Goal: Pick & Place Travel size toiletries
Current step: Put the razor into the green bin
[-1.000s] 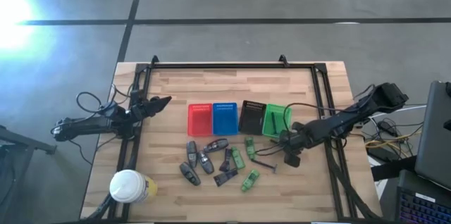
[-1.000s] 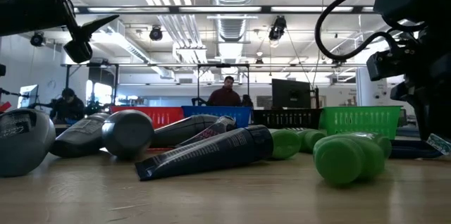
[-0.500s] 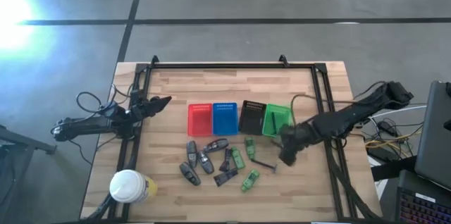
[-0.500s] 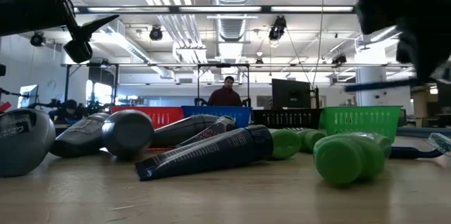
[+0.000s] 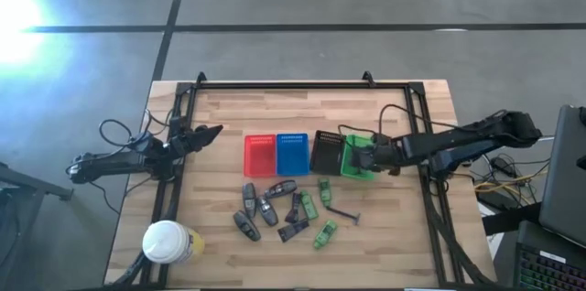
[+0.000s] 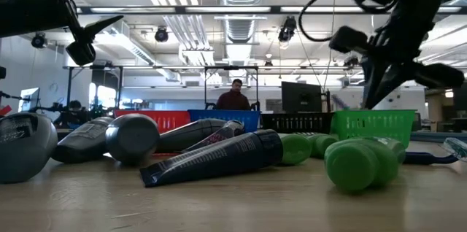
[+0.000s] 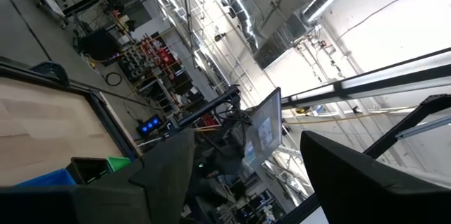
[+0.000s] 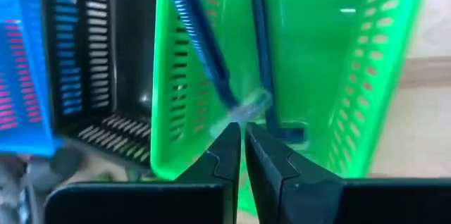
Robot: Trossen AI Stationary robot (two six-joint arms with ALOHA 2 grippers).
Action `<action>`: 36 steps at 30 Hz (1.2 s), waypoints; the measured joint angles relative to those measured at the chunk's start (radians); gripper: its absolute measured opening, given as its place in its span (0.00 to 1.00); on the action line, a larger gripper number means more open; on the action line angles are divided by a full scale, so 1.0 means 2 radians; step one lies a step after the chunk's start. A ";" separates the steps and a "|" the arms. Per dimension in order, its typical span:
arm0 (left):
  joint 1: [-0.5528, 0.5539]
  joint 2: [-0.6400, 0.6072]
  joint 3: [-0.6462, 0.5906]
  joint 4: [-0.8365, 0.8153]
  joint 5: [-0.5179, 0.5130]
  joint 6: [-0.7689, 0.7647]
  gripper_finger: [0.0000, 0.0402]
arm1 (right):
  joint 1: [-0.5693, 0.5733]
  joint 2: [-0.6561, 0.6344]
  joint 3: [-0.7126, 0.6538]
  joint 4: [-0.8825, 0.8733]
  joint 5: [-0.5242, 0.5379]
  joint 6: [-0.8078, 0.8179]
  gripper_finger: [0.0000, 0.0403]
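Note:
The toiletries lie in a loose heap (image 5: pixel 284 209) near the table's near edge: dark grey tubes (image 6: pixel 211 157), green little bottles (image 6: pixel 361 163) and a thin dark stick (image 5: pixel 343 213) to the heap's right. My right gripper (image 8: pixel 243 136) hovers over the green tray (image 5: pixel 352 168), shut on a thin blue stick (image 8: pixel 201 41). A second dark stick (image 8: pixel 261 48) lies inside that tray. My left gripper (image 5: pixel 209 133) waits raised at the table's left edge, open. My right gripper pinches the blue stick between its two fingertips (image 8: pixel 229 146) at the stick's pale end (image 8: pixel 250 104). The fingers point slanting down into the green tray, in line with the stick. The stick reaches ahead of them over the tray's floor; whether its far end touches, I cannot tell.
Red (image 5: pixel 259 154), blue (image 5: pixel 291 153) and black (image 5: pixel 326 151) trays stand in a row left of the green one. A white-topped yellow container (image 5: pixel 169 242) sits at the near left corner. A dark frame (image 5: pixel 302 85) borders the table. People show far behind (image 6: pixel 235 95).
My right gripper has risen from the table beside the loose dark stick and swung toward the far edge and left, ending over the green tray with the blue stick in its tips. The heap has stayed still.

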 joint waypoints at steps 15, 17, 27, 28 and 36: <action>0.000 0.000 0.000 0.000 0.000 0.000 0.66 | 0.038 0.077 0.136 -0.043 -0.067 -0.291 0.32; 0.000 0.000 0.000 0.000 0.000 0.000 0.66 | 0.060 0.089 0.164 -0.048 -0.091 -0.377 0.37; 0.000 0.000 0.000 -0.001 0.000 0.000 0.66 | 0.135 0.253 0.266 -0.113 -0.122 -0.500 0.57; 0.000 0.000 0.000 0.000 0.000 0.000 0.66 | 0.141 0.268 0.277 -0.118 -0.118 -0.512 0.59; 0.000 0.000 0.000 -0.001 0.000 0.000 0.66 | 0.175 0.346 0.315 -0.127 -0.094 -0.503 0.64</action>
